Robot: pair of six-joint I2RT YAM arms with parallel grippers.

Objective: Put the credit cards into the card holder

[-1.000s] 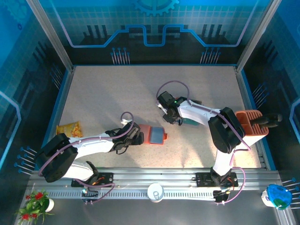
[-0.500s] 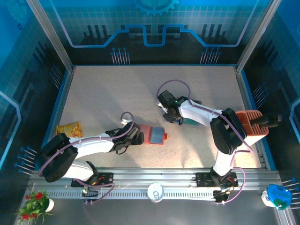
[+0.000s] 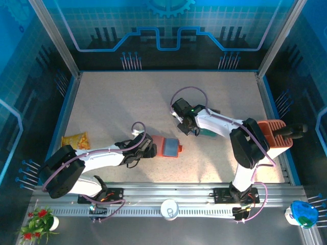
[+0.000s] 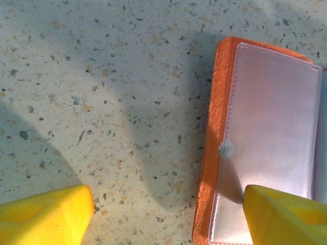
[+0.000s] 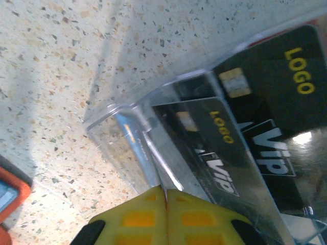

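Note:
The card holder [image 3: 166, 147] lies open on the table, red-orange with a grey inner pocket [image 4: 276, 127] and a snap stud. My left gripper [image 4: 166, 219] [image 3: 148, 148] is open and straddles its left edge, with one yellow finger [image 4: 286, 217] over the pocket and the other over bare table. The credit cards [image 5: 265, 92] are dark with "LOGO" and "VIP" print and sit in a clear plastic case [image 5: 122, 132]. My right gripper [image 5: 164, 196] [image 3: 186, 127] is shut at the case's near end, pinching the thin edge of the tilted blue card [image 5: 209, 143].
A terracotta slotted bin [image 3: 273, 133] stands at the right edge beside the right arm. A yellow snack packet [image 3: 75, 140] lies at the left edge. Open tabletop stretches behind both grippers. A teal patch [image 3: 207, 132] shows under the right wrist.
The right gripper's jaws have closed from slightly apart to shut. Both arms and the card holder stay where they were.

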